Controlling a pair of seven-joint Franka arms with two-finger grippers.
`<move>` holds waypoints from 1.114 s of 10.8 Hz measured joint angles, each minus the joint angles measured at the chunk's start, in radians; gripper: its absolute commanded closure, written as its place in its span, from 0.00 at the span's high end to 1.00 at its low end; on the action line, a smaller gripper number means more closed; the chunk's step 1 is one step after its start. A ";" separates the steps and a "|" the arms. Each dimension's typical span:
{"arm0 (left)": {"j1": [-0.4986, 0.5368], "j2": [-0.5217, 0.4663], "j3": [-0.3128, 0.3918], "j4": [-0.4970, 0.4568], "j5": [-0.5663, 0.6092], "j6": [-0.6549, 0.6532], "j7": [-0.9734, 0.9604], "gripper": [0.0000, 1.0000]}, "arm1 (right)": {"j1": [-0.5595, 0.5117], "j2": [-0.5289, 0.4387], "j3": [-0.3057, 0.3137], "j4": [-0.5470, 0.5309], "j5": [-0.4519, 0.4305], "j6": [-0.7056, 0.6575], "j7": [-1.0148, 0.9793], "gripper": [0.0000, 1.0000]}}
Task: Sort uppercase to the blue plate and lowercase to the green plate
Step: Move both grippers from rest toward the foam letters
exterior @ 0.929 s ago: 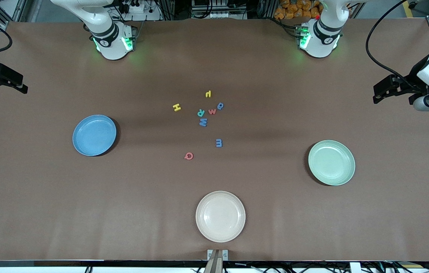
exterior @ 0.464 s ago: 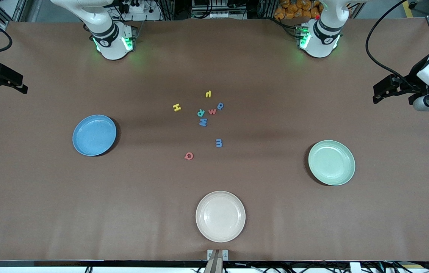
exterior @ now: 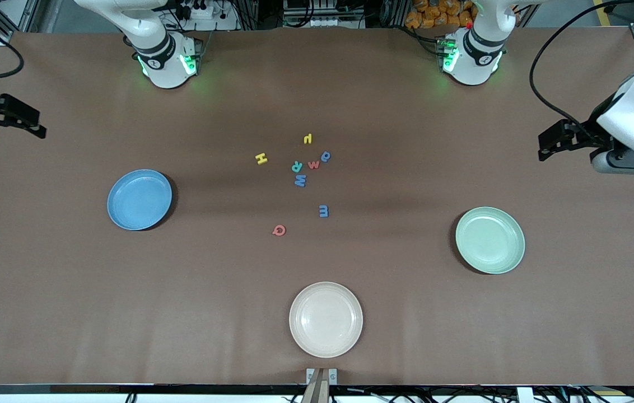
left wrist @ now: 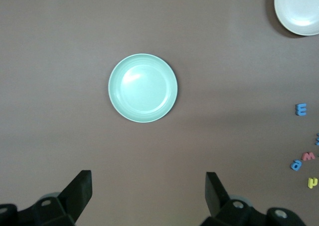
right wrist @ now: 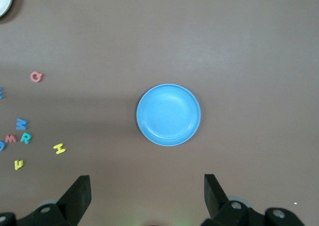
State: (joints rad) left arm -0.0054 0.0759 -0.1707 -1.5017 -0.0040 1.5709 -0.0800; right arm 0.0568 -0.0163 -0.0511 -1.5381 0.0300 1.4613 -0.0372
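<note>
Foam letters [exterior: 300, 165] lie loose on the tabletop [exterior: 317, 101] between the blue plate [exterior: 139, 200] and green plate [exterior: 490, 240]. Left hand [exterior: 552, 146] hangs released over the tabletop's edge near the green plate; right hand [exterior: 28, 124], also released, near the blue plate.

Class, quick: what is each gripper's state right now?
Left gripper: open, holding nothing, up at the left arm's end of the table.
Right gripper: open, holding nothing, up at the right arm's end.
</note>
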 measured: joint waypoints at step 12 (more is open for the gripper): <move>-0.022 0.092 -0.437 -0.371 -0.008 0.350 -0.115 1.00 | 0.429 0.176 0.015 -0.578 0.064 0.747 0.402 1.00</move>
State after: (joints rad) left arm -0.0278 0.1678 -0.6072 -1.8724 -0.0118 1.9210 -0.1949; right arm 0.4858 0.1594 -0.0363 -2.1159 0.0937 2.2086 0.3650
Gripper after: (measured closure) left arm 0.000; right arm 0.000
